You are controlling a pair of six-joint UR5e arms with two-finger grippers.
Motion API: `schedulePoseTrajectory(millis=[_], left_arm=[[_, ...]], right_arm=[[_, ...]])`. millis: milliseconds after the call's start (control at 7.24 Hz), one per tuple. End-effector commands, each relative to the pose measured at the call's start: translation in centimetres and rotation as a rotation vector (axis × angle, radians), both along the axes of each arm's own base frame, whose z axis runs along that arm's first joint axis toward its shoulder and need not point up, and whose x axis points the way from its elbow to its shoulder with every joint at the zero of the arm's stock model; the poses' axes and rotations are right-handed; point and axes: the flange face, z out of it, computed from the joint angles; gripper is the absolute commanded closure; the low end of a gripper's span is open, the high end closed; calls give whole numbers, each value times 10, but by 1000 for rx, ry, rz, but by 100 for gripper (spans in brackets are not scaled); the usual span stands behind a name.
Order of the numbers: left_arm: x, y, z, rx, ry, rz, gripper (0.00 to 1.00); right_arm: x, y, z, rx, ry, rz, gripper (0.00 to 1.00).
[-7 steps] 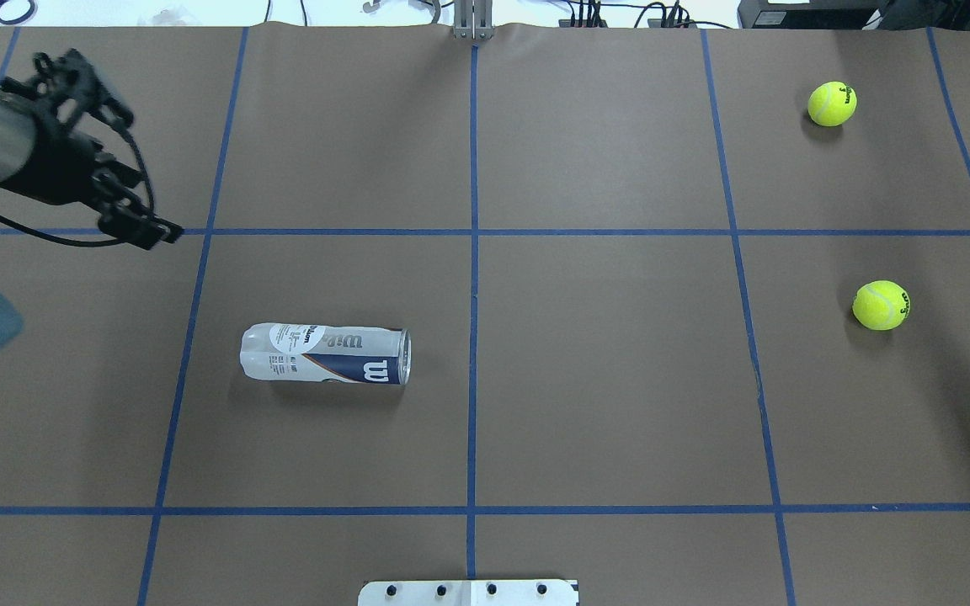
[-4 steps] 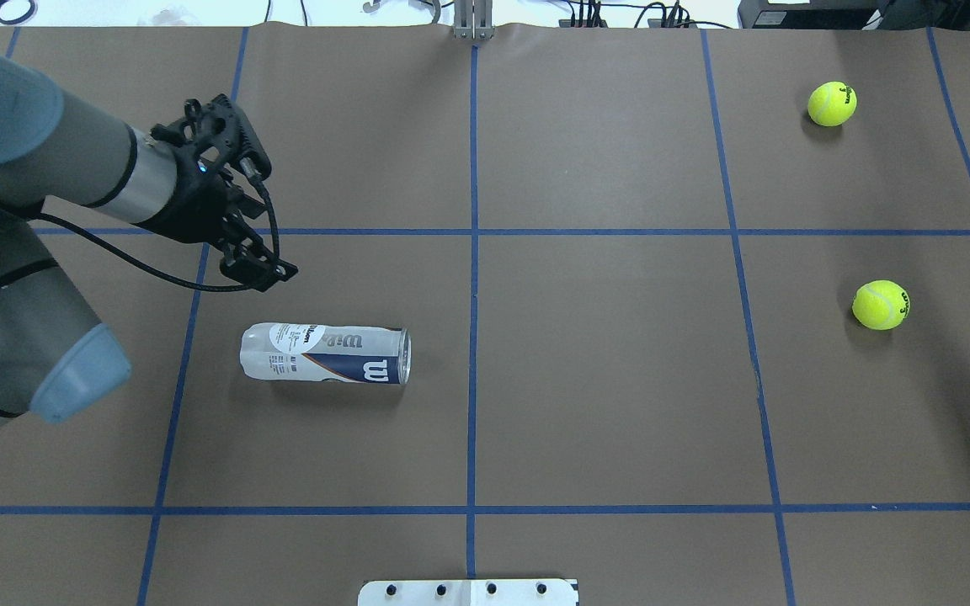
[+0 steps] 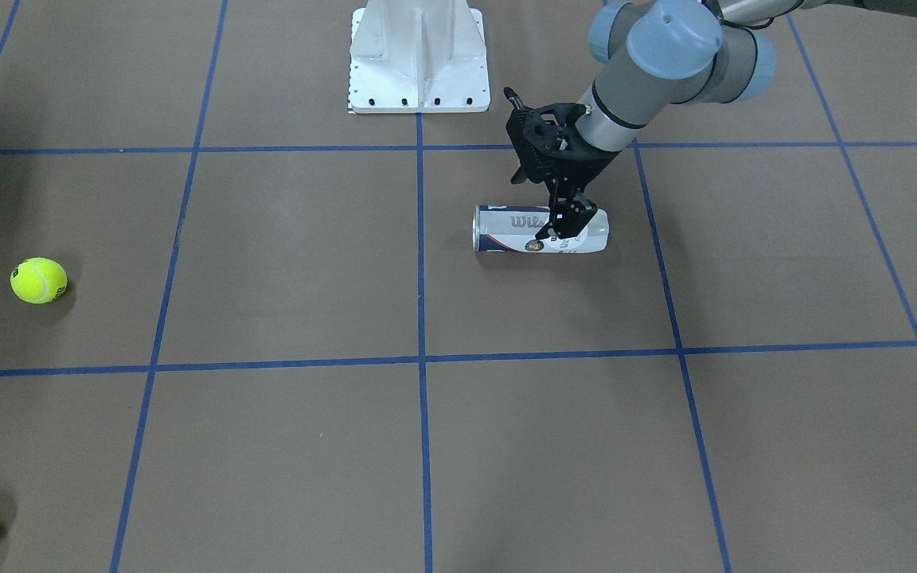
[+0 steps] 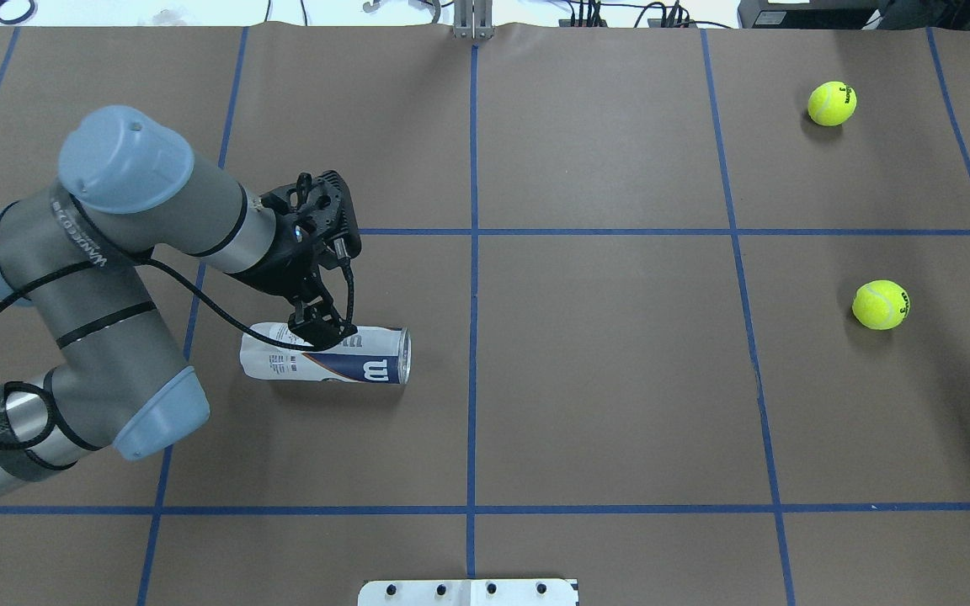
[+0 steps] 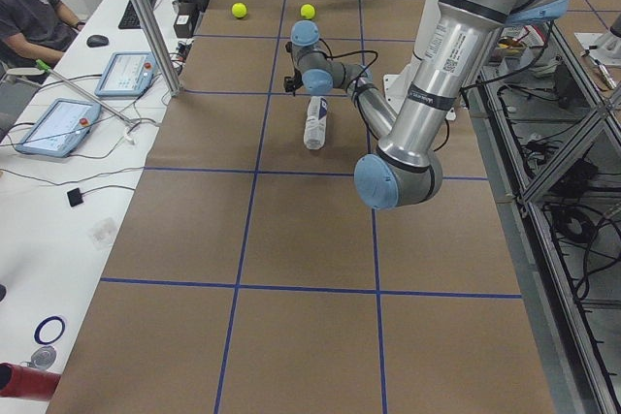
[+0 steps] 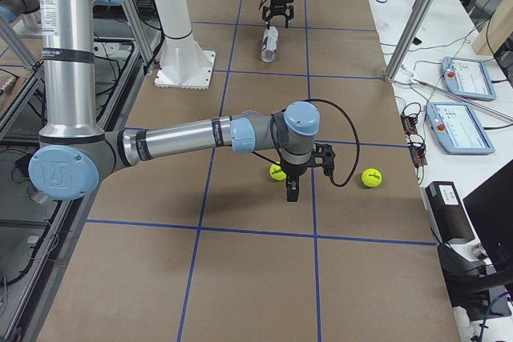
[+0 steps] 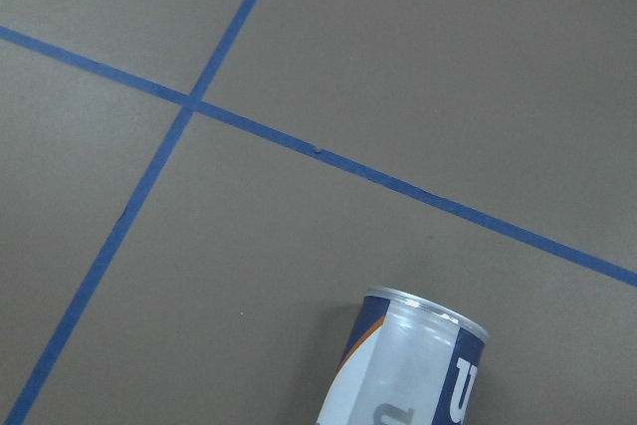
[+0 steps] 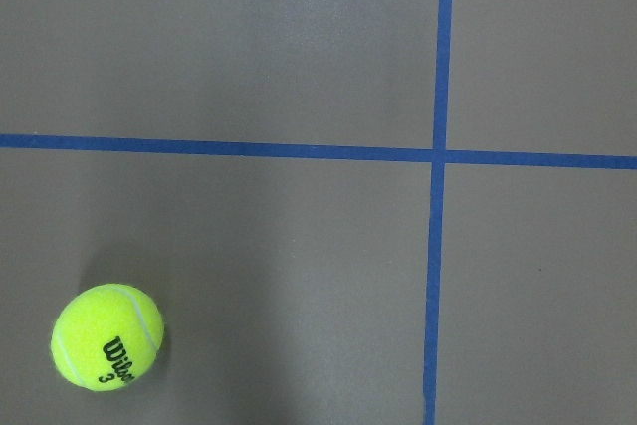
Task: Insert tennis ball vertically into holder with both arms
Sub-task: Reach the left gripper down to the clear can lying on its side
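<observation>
The holder (image 4: 367,364), a clear Wilson can with a navy and white label, lies on its side on the brown table, metal rim toward the centre line. It also shows in the front view (image 3: 502,231) and the left wrist view (image 7: 413,370). My left gripper (image 4: 322,330) hangs fingers down, open, over the can's closed half, jaws apart. Two yellow tennis balls (image 4: 832,103) (image 4: 881,305) rest at the far right. My right gripper (image 6: 291,190) shows clearly only in the exterior right view, hovering beside one ball (image 6: 277,172); I cannot tell if it is open. That ball shows in the right wrist view (image 8: 106,336).
The white pedestal base (image 3: 419,64) stands at the robot's edge of the table on the centre line. Blue tape lines (image 4: 473,337) divide the table into squares. Tablets and an operator (image 5: 29,7) are beside the table's far side.
My left arm has swung in from the left edge toward the table's centre, and its gripper now hangs over the can. The can and both balls have not moved.
</observation>
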Motion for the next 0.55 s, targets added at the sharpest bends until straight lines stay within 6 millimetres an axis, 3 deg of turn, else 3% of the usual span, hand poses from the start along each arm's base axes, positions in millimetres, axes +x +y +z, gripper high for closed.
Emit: schedulePoseTrajectory(millis=[0,138,276,415], left_arm=[[24,0,-27,138,-98,95,0],[52,19,-33,216,-162,90,0],[79,40,-27,301,-228,112,0],[84,42,-26,304,-238,122,0]], right_arm=[[0,7,4,-14,-17,0,1],[0,12,7,-22,-27,-2,1],[0,21,7,-29,-39,-1,1],[2,30,6,-29,-39,-1,1]])
